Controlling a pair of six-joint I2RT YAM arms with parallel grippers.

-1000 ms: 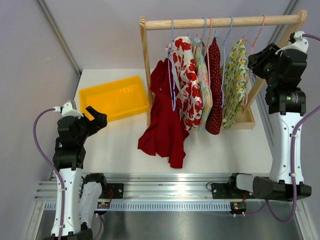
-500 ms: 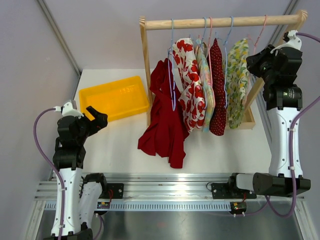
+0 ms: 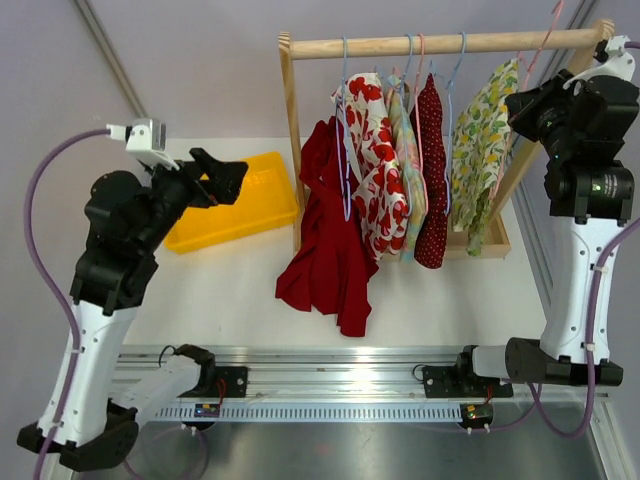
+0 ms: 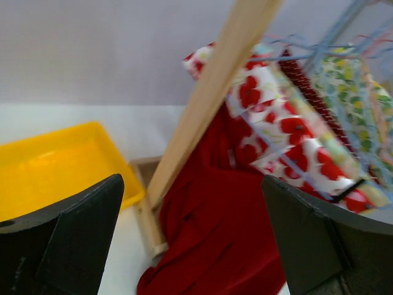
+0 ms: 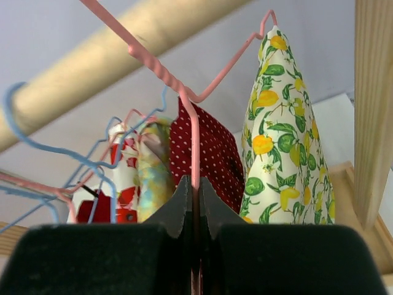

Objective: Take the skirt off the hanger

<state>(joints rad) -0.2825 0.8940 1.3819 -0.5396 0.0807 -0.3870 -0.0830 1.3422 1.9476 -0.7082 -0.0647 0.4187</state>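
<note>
The lemon-print skirt hangs on a pink wire hanger at the right end of the wooden rack's rod. My right gripper is shut on the hanger's wire. The right wrist view shows the jaws of this gripper pinching the pink wire, with the skirt to its right. The skirt swings out, tilted to the right. My left gripper is open and empty, raised over the yellow tray. In its own view the left gripper faces the red garment.
Several other garments hang on blue and pink hangers. A red garment trails onto the table. A yellow tray lies left of the rack's left post. The rack's right post stands close to my right gripper.
My right gripper has risen with the pink hanger, swinging the lemon skirt up and outward. My left arm has lifted and reached toward the rack over the yellow tray.
</note>
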